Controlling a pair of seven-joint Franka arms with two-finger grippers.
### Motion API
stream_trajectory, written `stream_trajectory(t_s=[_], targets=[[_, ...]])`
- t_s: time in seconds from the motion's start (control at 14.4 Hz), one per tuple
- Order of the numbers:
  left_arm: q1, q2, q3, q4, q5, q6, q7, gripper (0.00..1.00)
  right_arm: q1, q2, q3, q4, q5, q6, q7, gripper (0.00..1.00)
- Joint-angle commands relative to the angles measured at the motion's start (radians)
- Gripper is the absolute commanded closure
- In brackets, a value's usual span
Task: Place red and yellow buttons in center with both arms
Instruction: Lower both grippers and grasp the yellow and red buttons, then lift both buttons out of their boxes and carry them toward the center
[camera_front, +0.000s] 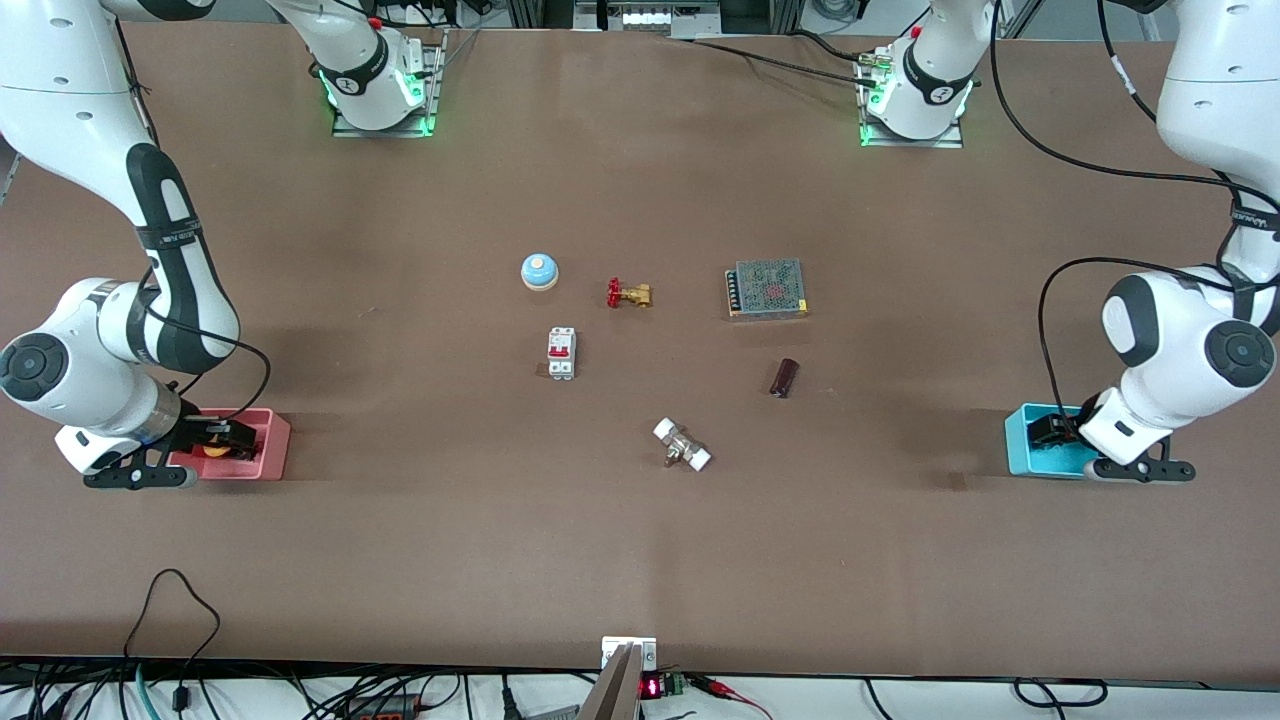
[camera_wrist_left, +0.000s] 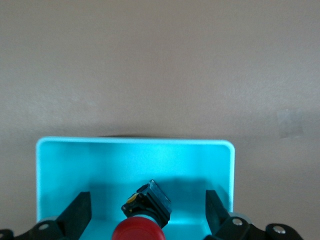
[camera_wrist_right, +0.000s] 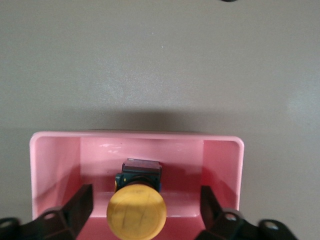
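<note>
- Our left gripper (camera_wrist_left: 145, 220) has its black fingers (camera_wrist_left: 77, 212) spread wide inside the shallow cyan plastic tray (camera_wrist_left: 50, 165), one on each side of the red mushroom-cap push button (camera_wrist_left: 138, 233), not yet touching it.
- Our right gripper (camera_wrist_right: 145, 212) is just as wide open in the shallow pink plastic tray (camera_wrist_right: 220, 160), straddling the orange-yellow mushroom-cap push button (camera_wrist_right: 136, 215).
- We judge the step in hand to be the grasp. To do it well we should lower until the fingers flank the short black bodies, not the round caps, then close squarely; the red button sits skewed in its tray, so it may twist as the fingers meet it.
- Each button has a smooth domed cap on a squat black block; the yellow cap shows faint scratches.
- The pink tray sits at the right arm's end of the plain brown tabletop (camera_front: 420, 560), the cyan tray at the left arm's end, both well apart from the centre.
- There, a white-ended metal fitting (camera_front: 682, 445) lies among other small parts.
</note>
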Motion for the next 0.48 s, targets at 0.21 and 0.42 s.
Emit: stream_trajectory(t_s=[0.21, 0.42], targets=[[0.022, -0.011, -0.005, -0.031, 0.019, 0.022, 0.035, 0.00, -0.010, 0.000, 0.010, -0.009, -0.003, 0.013, -0.017, 0.53], [0.025, -0.008, -0.005, -0.031, 0.017, 0.022, 0.035, 0.01, -0.008, -0.001, 0.009, -0.009, -0.003, 0.010, -0.017, 0.63]])
